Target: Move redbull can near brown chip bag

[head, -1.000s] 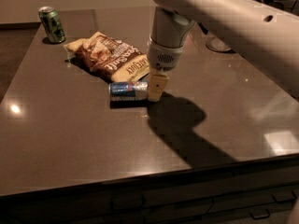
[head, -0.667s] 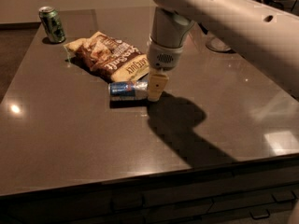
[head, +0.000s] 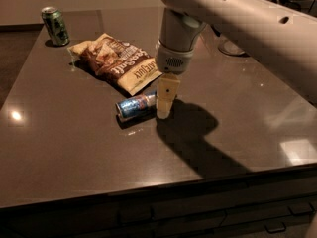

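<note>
The redbull can [head: 134, 106] lies on its side on the dark table [head: 74, 148], just in front of the brown chip bag [head: 117, 62], almost touching the bag's cream-tan end. My gripper [head: 164, 108] points straight down at the can's right end, its tan finger [head: 166, 96] covering that end. The second finger is hidden behind the first.
A shorter green can [head: 55, 26] stands upright at the table's far left corner. A pale round object [head: 232, 47] sits at the back right, partly hidden by my arm [head: 237, 19]. The table's front edge runs along the bottom, with drawers below.
</note>
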Available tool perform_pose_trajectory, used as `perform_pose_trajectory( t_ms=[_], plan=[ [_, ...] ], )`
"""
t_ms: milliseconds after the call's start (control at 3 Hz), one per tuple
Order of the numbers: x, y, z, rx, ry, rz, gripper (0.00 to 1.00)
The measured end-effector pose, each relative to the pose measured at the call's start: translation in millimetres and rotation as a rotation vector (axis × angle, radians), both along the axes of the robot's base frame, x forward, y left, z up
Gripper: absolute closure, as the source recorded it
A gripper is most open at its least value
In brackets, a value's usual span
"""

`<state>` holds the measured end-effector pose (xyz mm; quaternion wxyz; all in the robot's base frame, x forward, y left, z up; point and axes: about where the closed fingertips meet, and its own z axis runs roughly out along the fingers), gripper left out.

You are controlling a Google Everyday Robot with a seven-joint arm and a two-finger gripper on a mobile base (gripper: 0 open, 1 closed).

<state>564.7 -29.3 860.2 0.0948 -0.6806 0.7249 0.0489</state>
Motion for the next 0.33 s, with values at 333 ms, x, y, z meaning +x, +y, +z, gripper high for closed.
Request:
perform_pose_trajectory(
  t_ms=[333],
  plan=[
    [0.0, 0.0, 0.0, 0.000, 0.000, 0.000, 0.00]
  ],
)
